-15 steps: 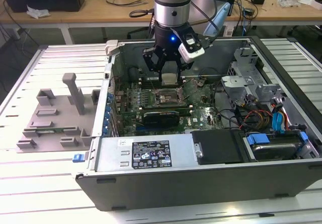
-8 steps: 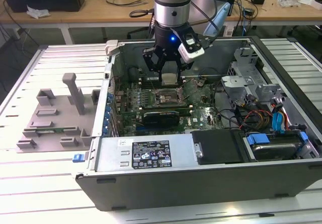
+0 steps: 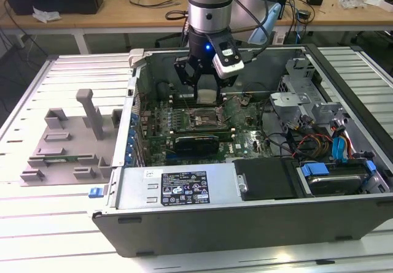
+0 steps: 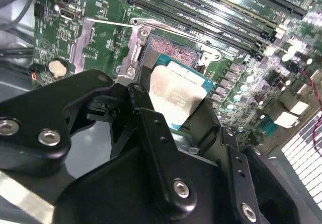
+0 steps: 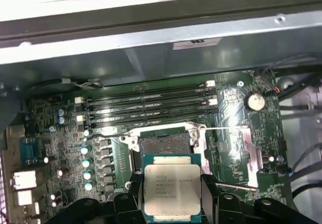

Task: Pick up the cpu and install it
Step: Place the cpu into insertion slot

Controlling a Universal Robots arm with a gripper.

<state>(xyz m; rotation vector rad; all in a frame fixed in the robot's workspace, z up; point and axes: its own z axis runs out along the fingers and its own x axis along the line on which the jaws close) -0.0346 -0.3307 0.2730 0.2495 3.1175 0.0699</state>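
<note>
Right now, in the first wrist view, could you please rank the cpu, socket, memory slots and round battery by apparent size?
1. memory slots
2. cpu, nearer the camera, so unsure against socket
3. round battery

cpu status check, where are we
Status: gripper shut on the cpu. Held above the open socket, not seated. Nothing seen in the way.

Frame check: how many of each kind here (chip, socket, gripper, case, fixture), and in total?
silver-topped square cpu: 1
open motherboard socket: 1
black gripper, holding the cpu: 1
open grey metal computer case: 1
grey plastic fixture tray: 1
Total: 5
</note>
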